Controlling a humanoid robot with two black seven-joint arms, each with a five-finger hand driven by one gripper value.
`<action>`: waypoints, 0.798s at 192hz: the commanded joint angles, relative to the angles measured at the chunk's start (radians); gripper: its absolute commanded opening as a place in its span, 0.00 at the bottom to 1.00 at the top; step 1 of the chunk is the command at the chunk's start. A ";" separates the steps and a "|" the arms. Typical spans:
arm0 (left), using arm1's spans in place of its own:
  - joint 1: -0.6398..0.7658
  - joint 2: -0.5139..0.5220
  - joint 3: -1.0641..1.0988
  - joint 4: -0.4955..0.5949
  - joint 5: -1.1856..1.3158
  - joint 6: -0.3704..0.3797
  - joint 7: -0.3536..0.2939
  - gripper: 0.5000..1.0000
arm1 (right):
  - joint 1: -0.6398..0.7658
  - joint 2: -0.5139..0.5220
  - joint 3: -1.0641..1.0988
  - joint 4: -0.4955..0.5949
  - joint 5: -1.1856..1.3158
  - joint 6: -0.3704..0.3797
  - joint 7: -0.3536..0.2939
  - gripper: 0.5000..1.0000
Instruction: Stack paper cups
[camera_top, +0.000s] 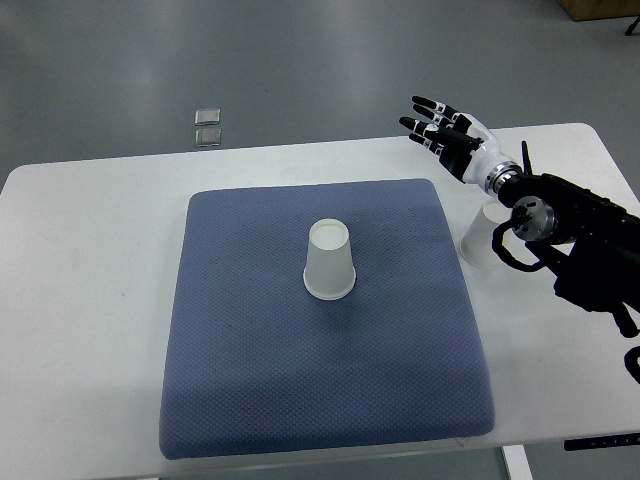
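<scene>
Grey, smooth flooring fills the upper part of the top view, with two small square grey tiles (209, 128) lying on it, one just behind the other, beyond the table's far edge. Below that runs a white table (90, 300) with rounded corners and a flat matte top. Most of its middle is covered by a blue-grey fabric mat (330, 400), roughly square with softly rounded corners and a fine dimpled weave.

On the mat, a little above its centre, stands a translucent white paper cup (330, 262), upside down: the narrower closed base faces up and the wider rim rests on the fabric, giving a tapered cone shape. A second cup (481, 238) of the same pale, semi-clear look stands off the mat on the bare table, just beside the mat's right edge, partly hidden behind the robot's forearm.

The right hand (445, 128) comes in from the right edge on a black, jointed arm (585, 240) with a metal wrist ring. Its black-and-white fingers (428, 104) are stretched out and spread, holding nothing, raised over the table's far edge, well apart from the cup on the mat and above and behind the second cup.
</scene>
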 joint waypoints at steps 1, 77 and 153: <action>0.000 0.000 -0.003 -0.003 0.000 -0.002 0.000 1.00 | 0.002 0.003 0.001 -0.006 0.001 0.000 -0.002 0.84; 0.002 0.000 -0.002 0.006 0.000 0.000 0.000 1.00 | 0.002 0.020 0.001 -0.055 0.001 -0.008 -0.002 0.84; 0.002 0.000 0.000 0.006 0.000 0.000 0.000 1.00 | 0.025 0.020 0.001 -0.055 0.001 -0.008 0.000 0.84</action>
